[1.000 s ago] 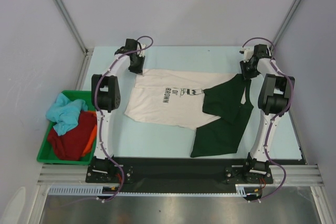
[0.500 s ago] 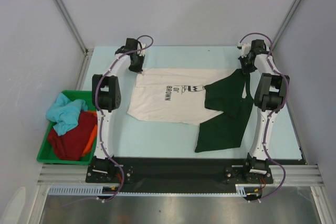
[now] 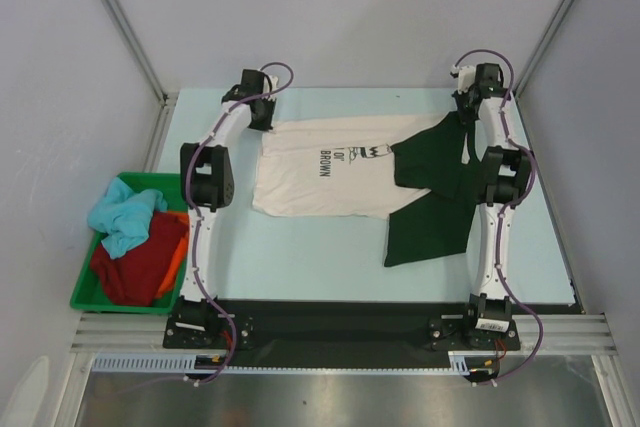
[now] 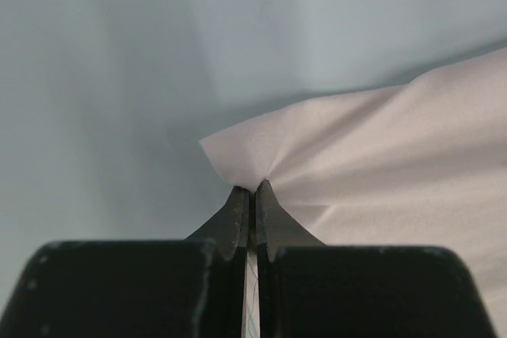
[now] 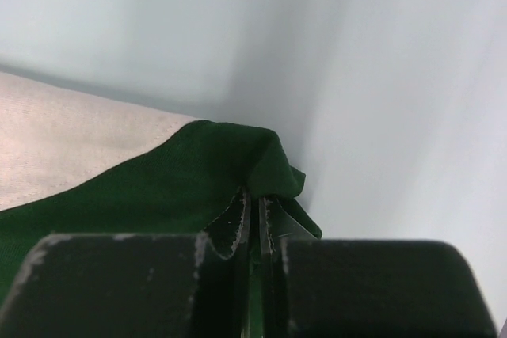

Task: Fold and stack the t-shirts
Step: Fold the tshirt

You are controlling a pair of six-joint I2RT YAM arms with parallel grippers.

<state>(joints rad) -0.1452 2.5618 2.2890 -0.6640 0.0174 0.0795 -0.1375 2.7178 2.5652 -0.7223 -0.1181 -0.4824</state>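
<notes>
A cream t-shirt (image 3: 320, 179) with black "Brown" lettering lies spread at the back of the table. Its far left corner (image 4: 238, 152) is pinched in my left gripper (image 4: 251, 189), which is shut on it; in the top view that gripper (image 3: 262, 119) sits at the back left. The t-shirt's own dark green sleeves and shoulders form its right side. My right gripper (image 5: 255, 198) is shut on a bunched corner of the green cloth (image 5: 158, 187); from above that gripper (image 3: 467, 117) is at the back right. Cream cloth (image 5: 63, 144) shows behind the green.
A green bin (image 3: 85, 292) off the table's left edge holds light blue (image 3: 122, 217), dark red (image 3: 140, 267) and orange (image 3: 172, 257) shirts. The pale blue table (image 3: 300, 257) ends at a black strip near the arm bases. Grey walls close in at the back and sides.
Both grippers closed on the shirt corners and pulled toward the back of the table. The cream and green shirt slid backward and stretched flatter; the right arm straightened.
</notes>
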